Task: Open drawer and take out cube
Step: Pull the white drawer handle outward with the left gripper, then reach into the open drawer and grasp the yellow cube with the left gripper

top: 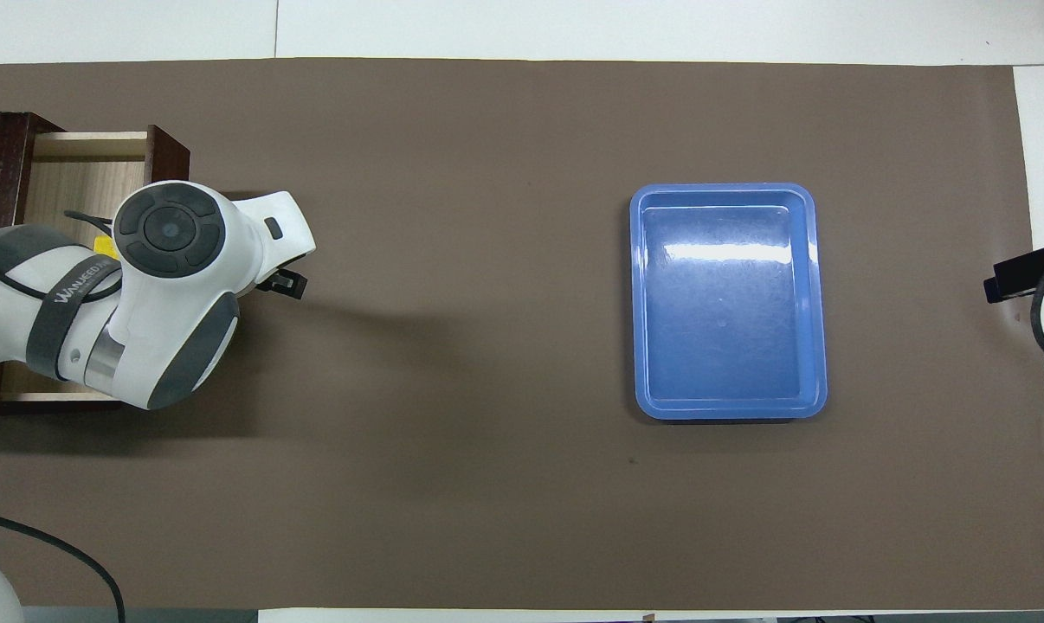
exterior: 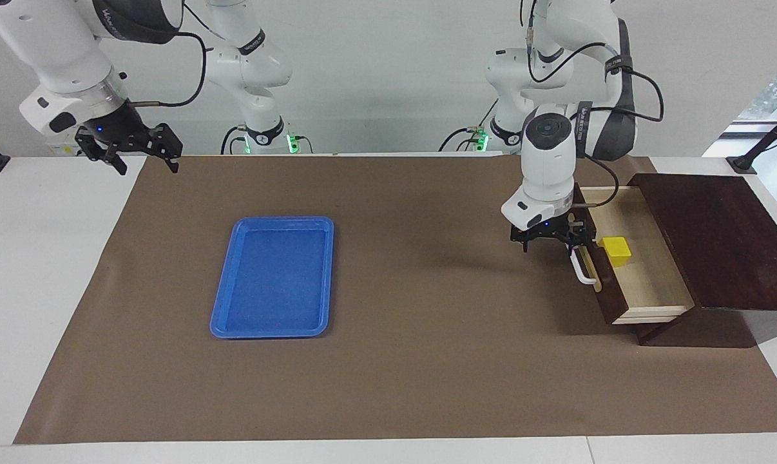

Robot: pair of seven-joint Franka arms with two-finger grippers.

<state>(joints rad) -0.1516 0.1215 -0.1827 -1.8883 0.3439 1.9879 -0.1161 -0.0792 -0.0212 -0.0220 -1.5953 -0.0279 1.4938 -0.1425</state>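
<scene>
The drawer (exterior: pixel 649 277) of the dark wooden box (exterior: pixel 710 238) is pulled well out at the left arm's end of the table, and its pale interior shows. The yellow cube (exterior: pixel 615 250) sits inside it, close to the drawer front. The white bar handle (exterior: pixel 582 268) is on that front. My left gripper (exterior: pixel 551 243) is low at the end of the handle nearer to the robots, open, with one finger (exterior: pixel 576 240) at the handle. In the overhead view the left arm hides most of the drawer (top: pixel 63 177) and nearly all of the cube (top: pixel 102 247). My right gripper (exterior: pixel 142 162) is open and empty, and waits raised.
A flat blue tray (exterior: pixel 227 309) lies on the brown mat toward the right arm's end of the table; it also shows in the overhead view (top: pixel 818 303). The brown mat (exterior: pixel 427 361) covers most of the white table.
</scene>
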